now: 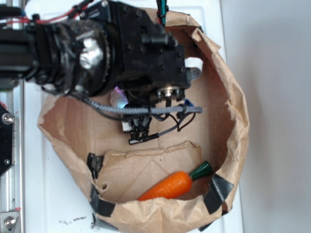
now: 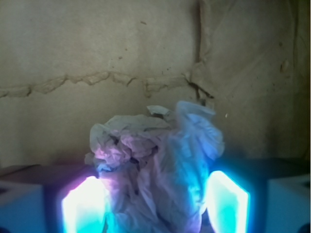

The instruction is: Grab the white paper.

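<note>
The white paper [image 2: 155, 165], a lumpy crumpled wad with deep folds tinted blue and violet by the finger lights, sits between the gripper [image 2: 154, 201] fingers, which press against both its sides. It lies inside the brown paper bag [image 1: 233, 121], well apart from the toy carrot [image 1: 170, 187].

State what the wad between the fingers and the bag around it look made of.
White paper: thin tissue-like paper, matte, sharply crumpled with soft folds. Brown bag: kraft paper, matte, creased, with torn edges and dark tape patches.
</note>
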Available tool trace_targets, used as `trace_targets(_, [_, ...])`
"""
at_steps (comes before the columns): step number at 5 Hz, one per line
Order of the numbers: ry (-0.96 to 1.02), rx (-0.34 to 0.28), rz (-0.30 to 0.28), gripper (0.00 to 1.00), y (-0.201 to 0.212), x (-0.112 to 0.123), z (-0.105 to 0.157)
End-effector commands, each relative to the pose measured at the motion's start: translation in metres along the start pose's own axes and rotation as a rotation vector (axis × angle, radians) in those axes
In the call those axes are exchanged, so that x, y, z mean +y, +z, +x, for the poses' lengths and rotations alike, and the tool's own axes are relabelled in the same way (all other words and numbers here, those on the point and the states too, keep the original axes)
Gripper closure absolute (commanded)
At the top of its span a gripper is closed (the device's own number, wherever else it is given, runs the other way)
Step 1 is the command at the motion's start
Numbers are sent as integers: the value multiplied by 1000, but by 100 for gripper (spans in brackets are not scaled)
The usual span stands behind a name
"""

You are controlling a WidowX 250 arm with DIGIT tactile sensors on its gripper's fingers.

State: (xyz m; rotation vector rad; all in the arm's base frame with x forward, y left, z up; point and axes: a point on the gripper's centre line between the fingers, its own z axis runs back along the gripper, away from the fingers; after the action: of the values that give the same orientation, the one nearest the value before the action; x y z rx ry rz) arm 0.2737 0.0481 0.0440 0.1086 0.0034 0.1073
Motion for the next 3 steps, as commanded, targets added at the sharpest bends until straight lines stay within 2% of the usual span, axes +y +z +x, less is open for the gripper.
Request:
trace_targets(1, [22, -84, 11, 100, 20, -1, 5])
trace_targets(2, [23, -88, 2, 100, 22, 1, 6])
trace_targets(3, [9, -150, -102, 100, 32, 11, -1])
